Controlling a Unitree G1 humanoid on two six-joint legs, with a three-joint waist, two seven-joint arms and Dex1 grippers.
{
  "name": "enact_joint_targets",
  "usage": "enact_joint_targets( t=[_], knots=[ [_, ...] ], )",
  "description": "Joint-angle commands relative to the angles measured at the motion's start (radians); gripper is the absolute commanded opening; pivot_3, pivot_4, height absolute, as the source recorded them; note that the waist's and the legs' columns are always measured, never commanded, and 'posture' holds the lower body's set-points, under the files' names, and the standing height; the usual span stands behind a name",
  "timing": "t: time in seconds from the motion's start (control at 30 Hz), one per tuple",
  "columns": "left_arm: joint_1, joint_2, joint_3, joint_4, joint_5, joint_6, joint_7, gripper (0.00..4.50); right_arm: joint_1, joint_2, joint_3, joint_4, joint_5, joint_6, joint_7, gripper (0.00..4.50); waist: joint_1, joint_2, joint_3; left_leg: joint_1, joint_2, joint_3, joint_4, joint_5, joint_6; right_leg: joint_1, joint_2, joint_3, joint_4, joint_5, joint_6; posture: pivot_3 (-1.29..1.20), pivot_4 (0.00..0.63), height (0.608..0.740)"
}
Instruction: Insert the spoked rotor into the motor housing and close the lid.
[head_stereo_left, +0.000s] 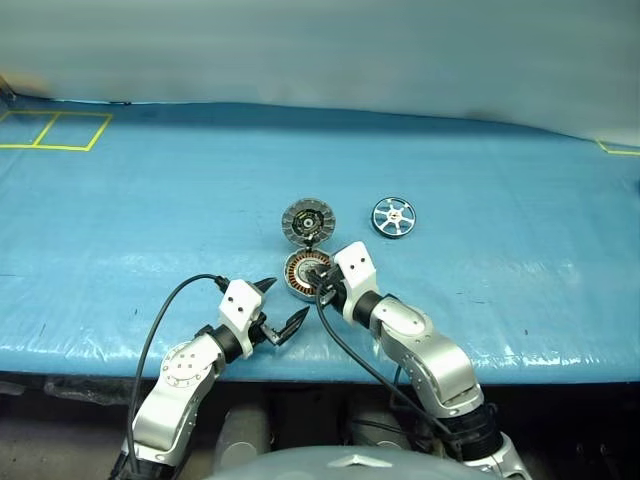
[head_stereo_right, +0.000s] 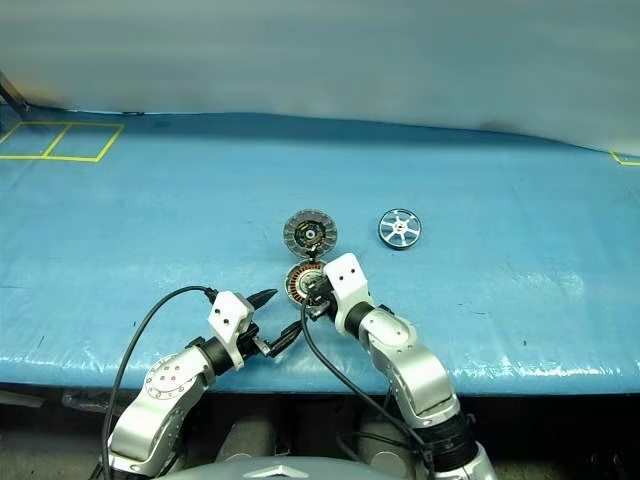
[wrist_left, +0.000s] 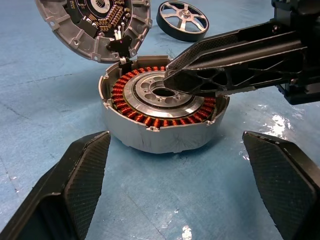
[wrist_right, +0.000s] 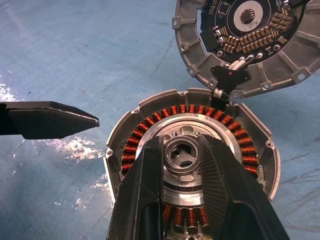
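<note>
On the blue table (head_stereo_left: 120, 230), the nearly shut right pincer (wrist_right: 181, 150) grips the hub in the motor housing (wrist_right: 192, 160); left pincer (head_stereo_left: 280, 305) spread wide, empty.

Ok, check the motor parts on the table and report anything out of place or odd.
The right gripper is over the motor housing with its fingertips at the silver centre hub, gripping it. The spoked rotor lies apart on the blue table, beyond the housing. The lid is open; nothing looks damaged.
</note>
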Motion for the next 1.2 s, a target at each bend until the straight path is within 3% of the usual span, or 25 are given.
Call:
enact_joint_targets(
  t=[0.03, 0.8, 1.07, 1.2],
  knots=[
    [0.001, -0.004, 0.000, -0.049, -0.008, -0.025, 0.001, 4.50, -0.016, 0.015, -0.009, -0.005, -0.001, -0.032, -0.006, 0.66, 0.000, 0.000, 0.000, 0.000, 0.000, 0.000, 0.000, 0.000, 0.000, 0.000, 0.000, 0.000, 0.000, 0.000, 0.000, 0.00, 0.150, 0.740],
    [-0.009, -0.004, 0.004, -0.038, -0.005, -0.032, 0.003, 4.50, -0.027, 0.044, -0.019, 0.088, -0.012, -0.053, -0.022, 0.66, 0.000, 0.000, 0.000, 0.002, 0.000, 0.000, 0.000, 0.000, 0.000, 0.002, 0.000, 0.000, 0.000, 0.000, 0.001, 0.00, 0.150, 0.740],
    [-0.012, -0.005, 0.004, -0.032, -0.006, -0.031, 0.003, 4.50, -0.026, 0.031, -0.024, 0.012, 0.010, -0.009, -0.004, 3.22, 0.001, 0.000, 0.000, 0.002, 0.000, 0.000, 0.000, 0.000, 0.000, 0.002, 0.000, 0.000, 0.000, 0.000, 0.000, 0.00, 0.150, 0.740],
    [-0.013, -0.004, 0.004, -0.030, -0.005, -0.031, 0.002, 4.50, -0.038, 0.027, -0.050, -0.093, 0.059, 0.049, 0.007, 3.22, 0.001, 0.000, 0.000, 0.002, 0.000, 0.000, 0.000, 0.000, 0.000, 0.002, 0.000, 0.000, 0.000, 0.000, 0.000, 0.00, 0.150, 0.740]
  ],
)
